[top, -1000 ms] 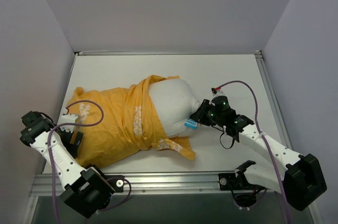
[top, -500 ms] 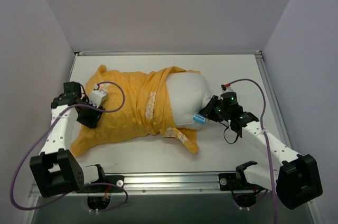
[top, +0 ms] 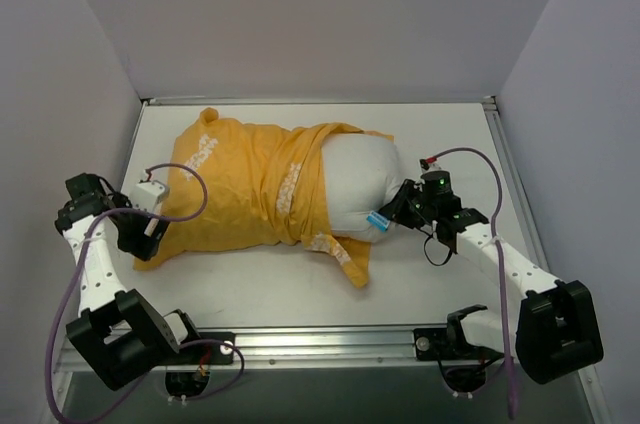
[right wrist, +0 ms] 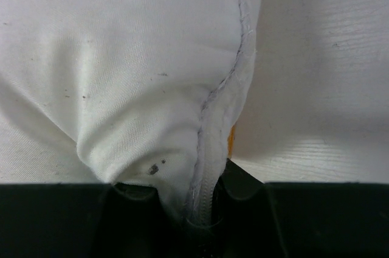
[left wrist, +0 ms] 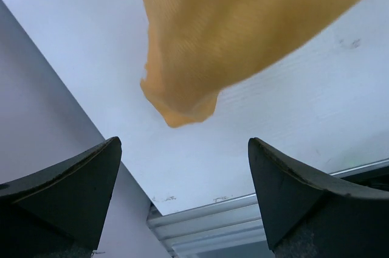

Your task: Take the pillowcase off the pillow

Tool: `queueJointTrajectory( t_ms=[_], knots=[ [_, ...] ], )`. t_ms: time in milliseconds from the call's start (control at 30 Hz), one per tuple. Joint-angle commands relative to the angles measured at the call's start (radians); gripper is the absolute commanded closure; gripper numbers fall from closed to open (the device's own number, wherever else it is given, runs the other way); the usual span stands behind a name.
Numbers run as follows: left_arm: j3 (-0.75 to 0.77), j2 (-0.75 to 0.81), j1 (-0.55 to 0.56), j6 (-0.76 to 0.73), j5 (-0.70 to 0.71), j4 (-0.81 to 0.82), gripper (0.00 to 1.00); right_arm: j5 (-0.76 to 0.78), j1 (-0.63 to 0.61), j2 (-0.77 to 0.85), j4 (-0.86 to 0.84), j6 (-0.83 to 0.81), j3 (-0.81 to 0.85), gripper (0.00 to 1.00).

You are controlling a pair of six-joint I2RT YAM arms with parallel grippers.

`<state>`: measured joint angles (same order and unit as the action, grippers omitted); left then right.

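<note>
The orange pillowcase (top: 245,194) lies across the table, still covering the left part of the white pillow (top: 358,179). The pillow's right end bulges out bare, with a blue tag (top: 377,221) at its near corner. My right gripper (top: 398,210) is shut on the pillow's seam edge (right wrist: 203,167), which is pinched between the jaws in the right wrist view. My left gripper (top: 148,232) is at the pillowcase's near left corner. Its fingers (left wrist: 73,191) are wide open and empty, with the orange corner (left wrist: 182,39) hanging beyond them.
The table's aluminium front rail (left wrist: 243,215) and the left wall (left wrist: 36,118) are close to my left gripper. White walls enclose the table (top: 440,134) on three sides. A loose flap of orange fabric (top: 350,262) trails toward the front.
The pillow and pillowcase have shifted right and toward the back with my right gripper. My left gripper has swung out and moved toward the back, now open and off the fabric.
</note>
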<state>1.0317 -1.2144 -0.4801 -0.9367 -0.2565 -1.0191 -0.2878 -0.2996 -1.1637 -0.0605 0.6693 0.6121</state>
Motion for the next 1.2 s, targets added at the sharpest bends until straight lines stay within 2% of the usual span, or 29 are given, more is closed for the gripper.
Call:
queueJointTrajectory(
  t_ms=[0, 133, 300, 333, 367, 433, 467, 500, 567, 633, 667, 700, 800, 933, 1000, 1167],
  knots=[
    [-0.106, 0.041, -0.048, -0.177, -0.015, -0.013, 0.06, -0.027, 0.008, -0.02, -0.018, -0.025, 0.034, 1.0],
    [-0.2, 0.036, -0.002, -0.059, -0.012, 0.187, 0.06, -0.028, 0.008, -0.037, -0.019, -0.027, 0.035, 1.0],
    [-0.251, 0.001, 0.02, 0.021, -0.047, 0.359, 0.06, -0.022, 0.008, -0.037, -0.025, -0.016, 0.046, 1.0],
    [-0.287, -0.011, 0.02, 0.03, -0.029, 0.455, 0.04, -0.016, 0.008, -0.039, -0.025, -0.016, 0.049, 1.0],
    [-0.307, -0.043, 0.02, 0.05, -0.008, 0.509, 0.21, -0.013, 0.01, -0.04, -0.024, -0.017, 0.052, 1.0],
    [-0.338, -0.083, 0.014, 0.062, 0.051, 0.618, 0.47, -0.005, 0.016, -0.039, -0.015, -0.025, 0.064, 1.0],
    [-0.335, -0.12, -0.001, 0.062, 0.057, 0.635, 0.64, 0.004, 0.036, -0.033, -0.012, -0.027, 0.066, 1.0],
    [-0.329, -0.137, -0.015, 0.073, 0.062, 0.658, 0.95, 0.007, 0.054, -0.025, -0.012, -0.028, 0.066, 1.0],
    [-0.282, -0.16, -0.081, 0.114, 0.065, 0.671, 0.97, 0.006, 0.105, 0.002, -0.006, -0.04, 0.054, 1.0],
    [-0.227, -0.168, -0.136, 0.182, 0.089, 0.689, 0.98, -0.01, 0.218, 0.036, 0.022, -0.054, 0.049, 1.0],
    [-0.153, -0.169, -0.197, 0.194, 0.091, 0.686, 0.98, -0.039, 0.262, 0.051, 0.031, -0.066, 0.049, 1.0],
    [-0.115, -0.169, -0.23, 0.205, 0.088, 0.67, 0.98, -0.054, 0.359, 0.064, 0.045, -0.073, 0.049, 1.0],
    [0.025, -0.154, -0.307, 0.204, 0.045, 0.608, 0.98, -0.105, 0.477, 0.108, 0.1, -0.115, 0.064, 1.0],
    [0.119, -0.114, -0.334, 0.165, 0.011, 0.565, 0.98, -0.154, 0.644, 0.124, 0.151, -0.175, 0.101, 1.0],
    [0.133, -0.096, -0.333, 0.156, 0.013, 0.573, 0.98, -0.165, 0.678, 0.125, 0.177, -0.191, 0.129, 1.0],
    [0.18, -0.152, -0.35, 0.162, 0.152, 0.629, 0.98, -0.126, 0.772, 0.107, 0.229, -0.191, 0.274, 1.0]
  ],
)
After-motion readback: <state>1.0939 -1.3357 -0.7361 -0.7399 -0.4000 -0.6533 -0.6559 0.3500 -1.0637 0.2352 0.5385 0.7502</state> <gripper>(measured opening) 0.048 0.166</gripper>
